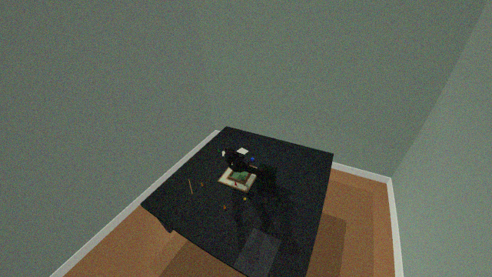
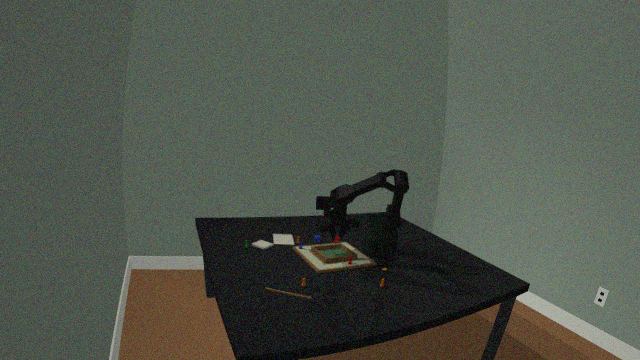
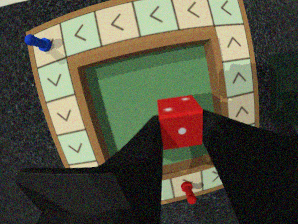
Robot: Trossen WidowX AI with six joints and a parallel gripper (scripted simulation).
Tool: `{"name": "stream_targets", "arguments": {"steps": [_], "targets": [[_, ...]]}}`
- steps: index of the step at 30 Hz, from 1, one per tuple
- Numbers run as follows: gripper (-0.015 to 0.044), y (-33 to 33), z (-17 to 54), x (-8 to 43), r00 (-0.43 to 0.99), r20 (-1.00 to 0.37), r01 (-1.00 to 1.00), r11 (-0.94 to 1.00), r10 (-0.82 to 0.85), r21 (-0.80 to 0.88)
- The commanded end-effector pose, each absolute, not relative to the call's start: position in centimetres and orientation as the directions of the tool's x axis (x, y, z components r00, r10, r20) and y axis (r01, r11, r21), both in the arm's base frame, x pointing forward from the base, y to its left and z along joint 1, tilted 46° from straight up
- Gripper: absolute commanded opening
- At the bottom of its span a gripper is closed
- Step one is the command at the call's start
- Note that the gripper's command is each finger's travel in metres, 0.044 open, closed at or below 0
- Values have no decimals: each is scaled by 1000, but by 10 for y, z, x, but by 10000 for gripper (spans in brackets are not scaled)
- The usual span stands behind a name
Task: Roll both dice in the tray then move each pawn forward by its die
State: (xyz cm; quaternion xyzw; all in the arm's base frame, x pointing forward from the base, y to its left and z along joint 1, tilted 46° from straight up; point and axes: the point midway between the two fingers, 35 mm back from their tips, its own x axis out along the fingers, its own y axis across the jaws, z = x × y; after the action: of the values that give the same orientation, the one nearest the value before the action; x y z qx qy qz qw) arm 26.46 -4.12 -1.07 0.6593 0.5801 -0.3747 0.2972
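The red die with white pips (image 2: pixel 337 238) (image 3: pixel 180 122) is grasped by the black hand (image 2: pixel 337 237) (image 3: pixel 177 117), above the tabletop (image 1: pixel 292 161) (image 2: pixel 260 320). The blue die (image 1: pixel 252 158) (image 2: pixel 317 238) is placed nearer the tabletop's far edge than the green-lined wooden tray (image 1: pixel 241 175) (image 2: pixel 334 253) (image 3: pixel 145 95).

Grey-green walls (image 1: pixel 154 77) (image 2: pixel 280 110) — pale baseboard (image 1: pixel 396 227) (image 2: pixel 165 262) along bottom. Brown floor (image 1: pixel 357 215) (image 2: pixel 160 310). Black table (image 1: pixel 296 165) (image 2: pixel 260 320) stands near walls. White outlet (image 2: pixel 601 296) low on right wall — dim light, soft shadows.
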Motion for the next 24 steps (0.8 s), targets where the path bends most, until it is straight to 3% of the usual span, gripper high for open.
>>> {"name": "stream_targets", "arguments": {"steps": [1, 16, 24], "targets": [[0, -39, -13, 262, 1, -907, 987, -144, 421, -66], [0, -38, -16, 260, 13, -999, 980, -198, -39, 20], [0, -43, 18, 269, 20, -998, 979, -201, -58, 31]]}}
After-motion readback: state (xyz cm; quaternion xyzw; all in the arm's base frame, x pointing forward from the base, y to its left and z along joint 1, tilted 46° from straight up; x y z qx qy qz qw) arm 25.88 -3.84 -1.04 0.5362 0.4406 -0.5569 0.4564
